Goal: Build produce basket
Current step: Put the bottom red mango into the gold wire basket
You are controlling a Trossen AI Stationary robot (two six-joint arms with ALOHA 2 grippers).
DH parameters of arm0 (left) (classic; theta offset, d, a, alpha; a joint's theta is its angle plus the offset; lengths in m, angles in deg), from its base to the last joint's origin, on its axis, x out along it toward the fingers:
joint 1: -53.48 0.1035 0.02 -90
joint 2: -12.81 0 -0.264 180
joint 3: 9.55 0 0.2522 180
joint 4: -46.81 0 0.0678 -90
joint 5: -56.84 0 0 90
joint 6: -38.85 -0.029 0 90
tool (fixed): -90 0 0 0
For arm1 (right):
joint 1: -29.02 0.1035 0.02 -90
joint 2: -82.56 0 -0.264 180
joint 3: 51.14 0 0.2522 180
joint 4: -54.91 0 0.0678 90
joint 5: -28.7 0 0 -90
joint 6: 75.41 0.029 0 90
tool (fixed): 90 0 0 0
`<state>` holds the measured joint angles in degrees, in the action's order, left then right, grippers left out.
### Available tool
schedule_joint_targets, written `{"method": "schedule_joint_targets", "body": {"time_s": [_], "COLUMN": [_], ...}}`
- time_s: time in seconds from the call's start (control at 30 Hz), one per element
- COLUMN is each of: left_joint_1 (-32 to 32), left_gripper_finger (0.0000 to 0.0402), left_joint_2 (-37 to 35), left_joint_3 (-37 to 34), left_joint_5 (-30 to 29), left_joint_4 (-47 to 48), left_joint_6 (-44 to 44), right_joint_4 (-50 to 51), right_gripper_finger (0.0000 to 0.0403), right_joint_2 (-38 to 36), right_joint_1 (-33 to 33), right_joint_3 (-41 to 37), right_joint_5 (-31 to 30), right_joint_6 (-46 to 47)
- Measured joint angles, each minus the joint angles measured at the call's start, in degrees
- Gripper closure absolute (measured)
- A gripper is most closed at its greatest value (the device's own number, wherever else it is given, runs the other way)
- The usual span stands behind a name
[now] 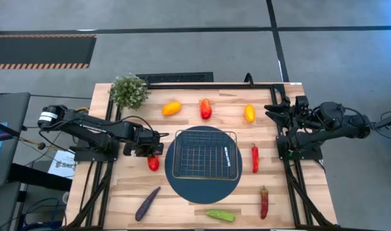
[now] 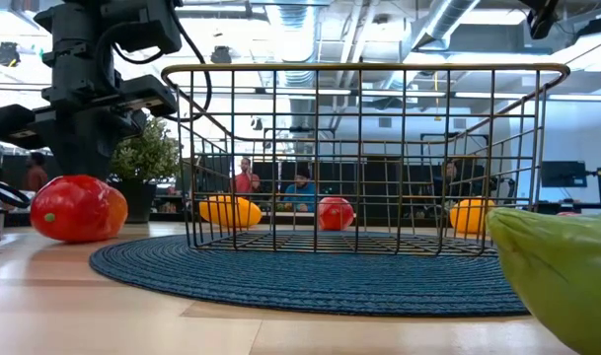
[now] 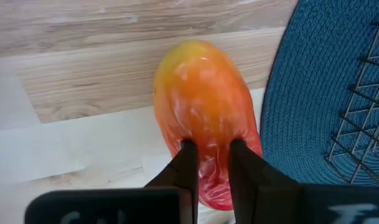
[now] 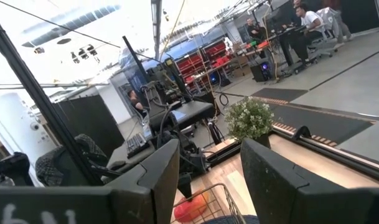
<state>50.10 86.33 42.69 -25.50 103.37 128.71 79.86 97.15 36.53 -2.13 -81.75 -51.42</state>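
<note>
Nearest us, the green pepper [image 2: 566, 271] lies untouched. Our left gripper [image 1: 153, 154] is at the red mango [image 3: 205, 118] at the basket's [image 1: 205, 154] nine o'clock; right gripper [image 1: 277, 110] waits, fingers parted. Basket empty: everything remains.

text: none legible | left wrist mount: blurred white marks, unreadable | paper beside table: print too small

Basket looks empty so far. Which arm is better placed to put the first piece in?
Left. The left gripper is down at the red mango beside the basket, fingers touching it. The right gripper is raised at the table's far right edge, open and holding nothing.
</note>
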Motion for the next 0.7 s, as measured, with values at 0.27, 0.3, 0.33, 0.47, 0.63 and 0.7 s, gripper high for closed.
{"method": "schedule_joint_targets", "body": {"time_s": [0.27,0.3,0.33,0.47,0.63,0.7], "left_joint_1": [0.06,0.11,0.11,0.11,0.04,0.05], "left_gripper_finger": [0.0377,0.0382,0.039,0.0394,0.0396,0.0397], "left_joint_2": [-0.45,-0.93,-1.56,-4.85,-9.53,-10.96], "left_joint_3": [1.9,2.35,2.81,5.16,9.7,10.82], "left_joint_5": [-3.39,-4.34,-5.03,-5.97,-8.62,-9.99], "left_joint_4": [3.34,4.08,4.96,8.46,13.99,16.51], "left_joint_6": [-1.74,-1.9,-1.96,-1.54,-2.6,-2.48], "right_joint_4": [-0.64,-0.74,-0.92,-1.14,-1.18,-1.18], "right_gripper_finger": [0.0213,0.0213,0.0213,0.0212,0.0215,0.0216], "right_joint_2": [0.0,-0.02,-0.01,-0.02,-0.02,-0.02], "right_joint_1": [0.0,0.0,0.0,0.0,0.0,0.0], "right_joint_3": [0.0,0.0,0.0,0.02,0.02,0.02], "right_joint_5": [-0.27,-0.27,-0.27,-0.32,-0.36,-0.36], "right_joint_6": [0.0,0.0,0.0,0.0,0.0,0.01]}}
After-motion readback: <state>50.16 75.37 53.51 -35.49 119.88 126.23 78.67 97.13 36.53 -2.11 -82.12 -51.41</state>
